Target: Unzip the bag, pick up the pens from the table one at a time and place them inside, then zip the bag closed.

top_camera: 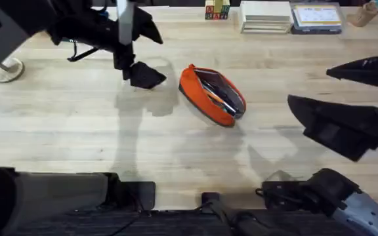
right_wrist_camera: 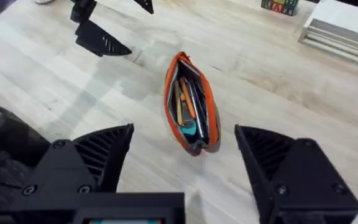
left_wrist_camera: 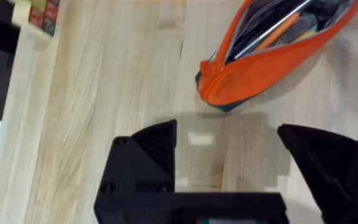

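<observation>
Bag (top_camera: 212, 94) lies mid-table (top_camera: 77, 131), zipper open, pens (right_wrist_camera: 190, 106) inside. No loose pens visible on table. Left gripper (left_wrist_camera: 227, 158) wide, empty, just beside bag end. Right gripper (right_wrist_camera: 185, 165) wide, empty, well away from bag. Judged remaining: zip closed.

You get bright, even light from above; soft grey shadows of both arms lie on the worktop (top_camera: 77, 124). The left wrist view is motion-blurred, and the near arms loom dark and unfocused overhead.
</observation>
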`<state>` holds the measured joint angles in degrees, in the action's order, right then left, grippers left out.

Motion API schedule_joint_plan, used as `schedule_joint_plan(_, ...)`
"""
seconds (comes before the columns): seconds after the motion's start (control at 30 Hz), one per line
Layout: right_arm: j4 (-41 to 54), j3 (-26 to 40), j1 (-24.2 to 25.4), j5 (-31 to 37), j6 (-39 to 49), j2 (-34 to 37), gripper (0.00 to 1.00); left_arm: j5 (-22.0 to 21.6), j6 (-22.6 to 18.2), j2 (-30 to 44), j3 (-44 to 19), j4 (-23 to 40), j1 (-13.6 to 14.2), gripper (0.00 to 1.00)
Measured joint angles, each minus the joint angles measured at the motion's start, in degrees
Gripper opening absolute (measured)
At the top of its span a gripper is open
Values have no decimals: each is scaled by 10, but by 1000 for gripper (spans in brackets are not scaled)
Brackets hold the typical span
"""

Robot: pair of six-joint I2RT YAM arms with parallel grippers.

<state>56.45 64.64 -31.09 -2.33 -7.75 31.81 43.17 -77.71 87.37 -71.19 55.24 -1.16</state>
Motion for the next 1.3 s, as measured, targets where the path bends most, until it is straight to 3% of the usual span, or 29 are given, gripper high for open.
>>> schedule_joint_plan(0.3,0,0,0,0,0,0,997,52,-4,0,61,-58,-76,993)
schedule_joint_plan(0.47,-4,0,0,0,0,0,997,57,-4,0,87,-69,-102,993)
schedule_joint_plan(0.83,-68,1,0,2,-2,21,998,66,-4,0,87,-78,-103,993)
schedule_joint_plan(1.3,-135,2,0,-29,-52,225,998,66,-4,0,87,-78,-103,993)
